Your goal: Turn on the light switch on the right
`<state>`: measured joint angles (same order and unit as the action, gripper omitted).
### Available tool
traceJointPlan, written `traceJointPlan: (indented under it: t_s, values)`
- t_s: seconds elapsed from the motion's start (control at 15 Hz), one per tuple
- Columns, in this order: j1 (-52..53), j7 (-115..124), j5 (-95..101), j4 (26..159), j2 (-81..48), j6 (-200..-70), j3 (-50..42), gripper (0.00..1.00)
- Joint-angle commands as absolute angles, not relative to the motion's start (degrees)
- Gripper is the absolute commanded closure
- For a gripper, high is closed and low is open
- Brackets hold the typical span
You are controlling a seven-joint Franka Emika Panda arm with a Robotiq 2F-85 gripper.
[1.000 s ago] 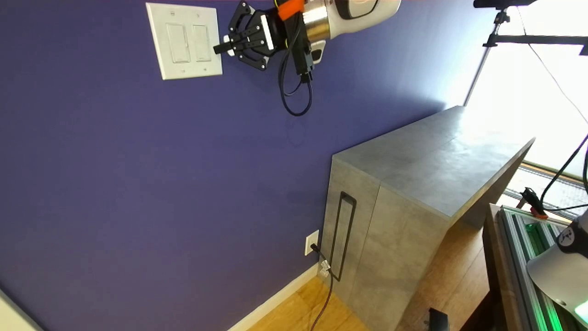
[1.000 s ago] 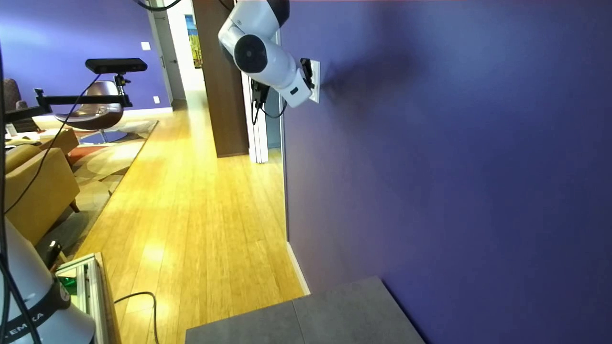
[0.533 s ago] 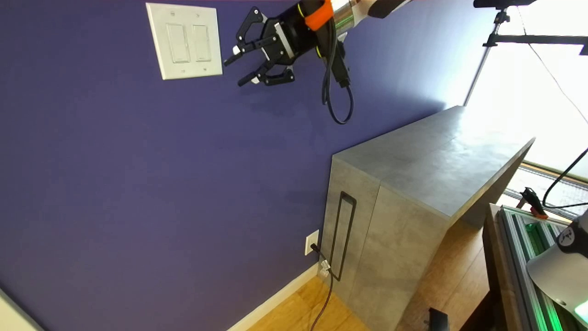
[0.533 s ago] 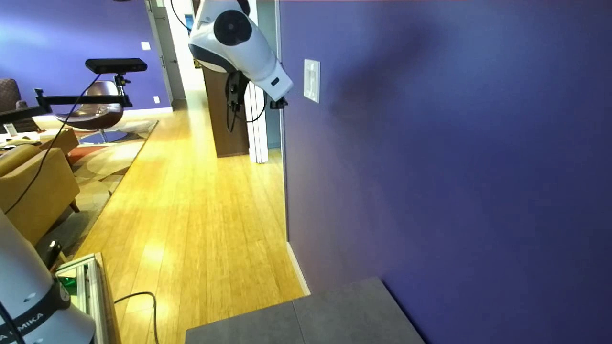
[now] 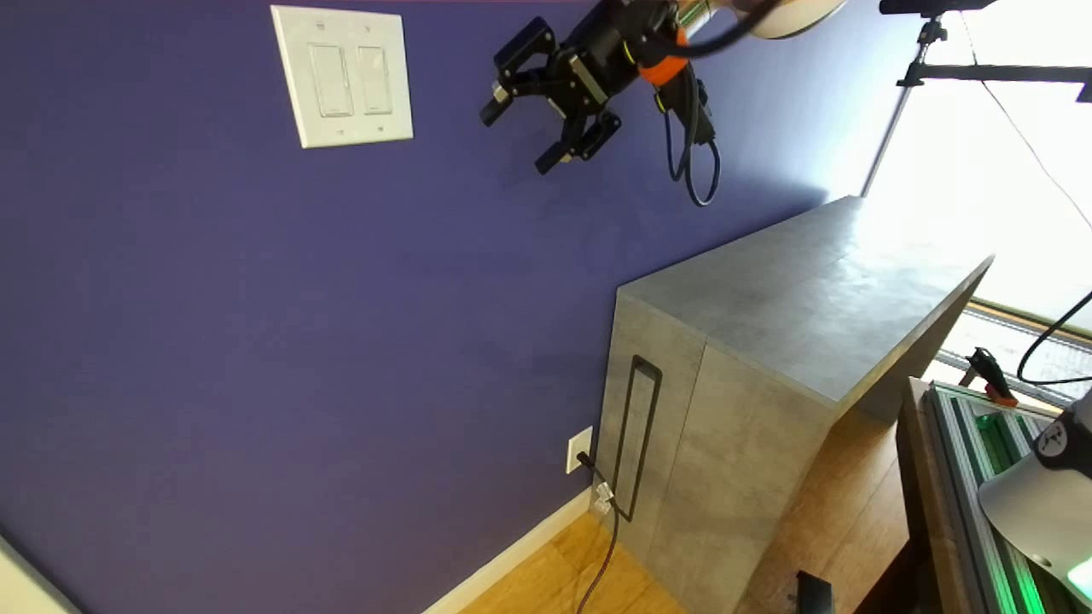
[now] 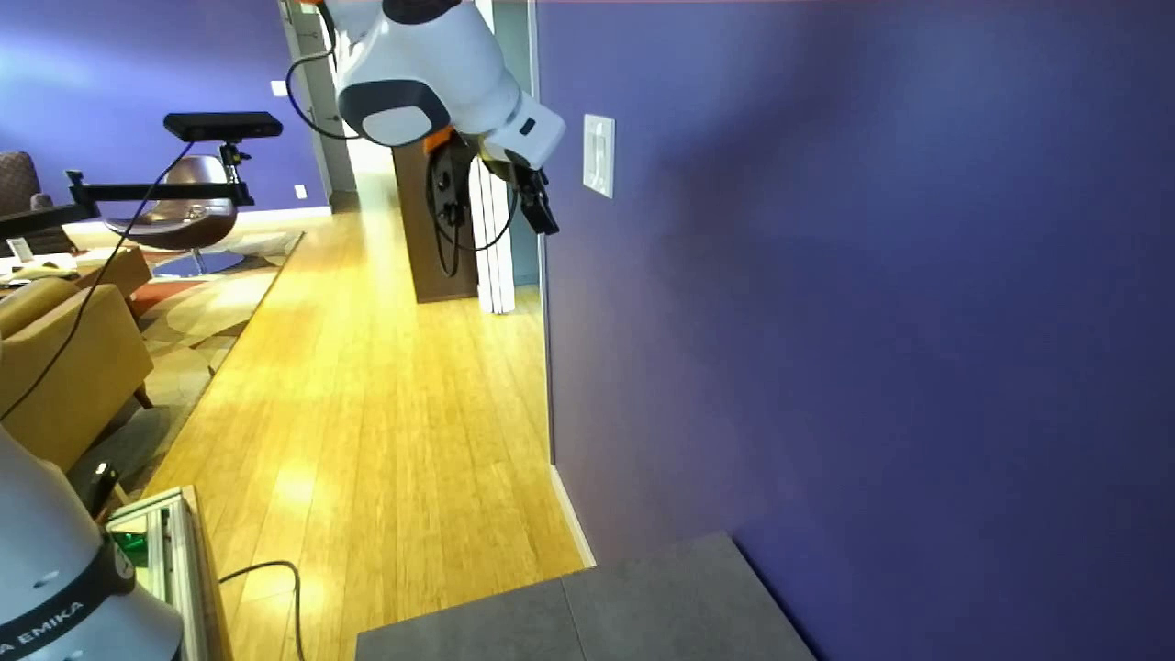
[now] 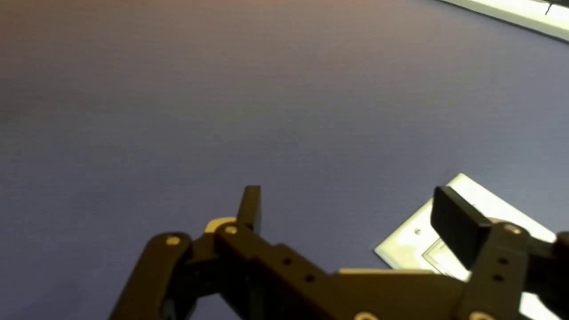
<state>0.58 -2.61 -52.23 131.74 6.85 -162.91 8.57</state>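
The light switch (image 5: 374, 80), a tall white rocker paddle, sits right of its twin paddle (image 5: 331, 81) in a squarish white wall plate (image 5: 299, 77). Off to the plate's right in that exterior view, my gripper (image 5: 518, 138) hangs open, apart from the plate. Seen edge-on in an exterior view, the wall plate (image 6: 588, 138) stands beyond the black gripper fingers (image 6: 542, 211). In the wrist view the gripper (image 7: 346, 193) has wide-spread jaws with nothing between them. One finger there covers part of the wall plate (image 7: 400, 244); which paddle shows is unclear.
The purple wall (image 5: 213, 298) carries the plate. A grey desk (image 5: 768, 298) stands against it below the arm, near a small outlet (image 5: 578, 448) with a cord (image 5: 607, 546). A camera (image 6: 223, 125) juts out on a stand, with a tan sofa (image 6: 83, 358) below it.
My gripper was shut with its tip at the plate's right edge. It has drawn away from the plate, rightward in that exterior view, and its jaws have opened.
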Motion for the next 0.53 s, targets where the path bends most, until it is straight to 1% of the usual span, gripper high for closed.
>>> traceJointPlan:
  t_s: [0.0, 0.13, 0.2, 0.27, 0.4, 0.47]
  values:
    - [-13.98, 3.28, -36.47, 136.11, 13.69, -155.27, 17.5, 0.0]
    - [-22.52, 6.54, -27.42, 134.77, 17.99, -145.64, 21.99, 0.0]
    - [-19.87, 9.41, -22.98, 133.34, 17.81, -141.63, 19.16, 0.0]
    - [-13.03, 10.91, -18.57, 131.58, 17.3, -137.38, 12.08, 0.0]
    - [-9.68, 6.76, -18.3, 129.67, 19.23, -127.77, 7.97, 0.0]
    - [-8.74, 8.48, -18.9, 131.29, 17.15, -135.02, 7.73, 0.0]
